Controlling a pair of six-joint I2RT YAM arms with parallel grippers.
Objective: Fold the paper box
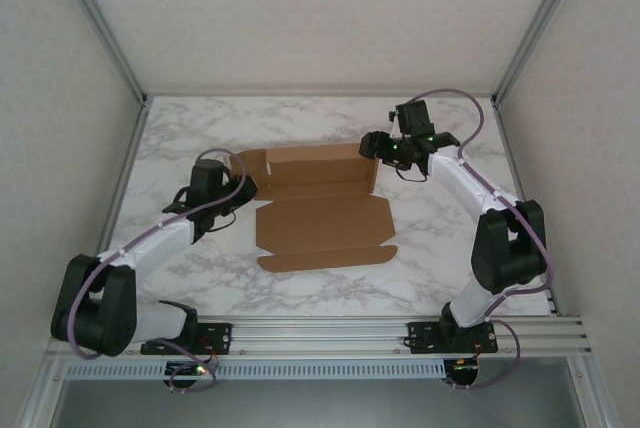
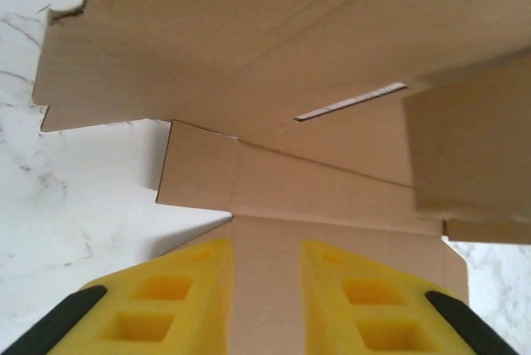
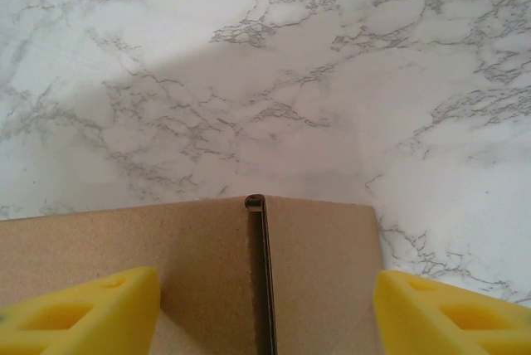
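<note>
The paper box (image 1: 320, 218) lies near the middle of the marble-patterned table (image 1: 420, 273), well apart from every edge. It is mostly flat, with its far panel and side flaps partly raised.

The left gripper (image 1: 242, 186) is moving above the table at the sheet's left side. In its wrist view the gripper (image 2: 265, 255) has its jaws drawn to a narrow gap, with cardboard passing under and beyond them. We see nothing pinched between them. We judge it is lined up with the left flap so it can nip or lift it.

The right gripper (image 1: 376, 146) hovers at the sheet's far right corner. Its wrist view shows this gripper (image 3: 265, 289) with the jaws spread wide on either side of a doubled, upright cardboard fold (image 3: 259, 272), apparently not touching it. That looks to us like staging to squeeze the fold.

The cardboard is plain brown with a matte, slightly fibrous face. It has crisp scored creases, stepped die-cut tabs and a thin locking slot (image 2: 348, 102). The yellow fingers (image 2: 178, 289) are ribbed, hollow-celled wedges. The tabletop is smooth, white with grey veins.
</note>
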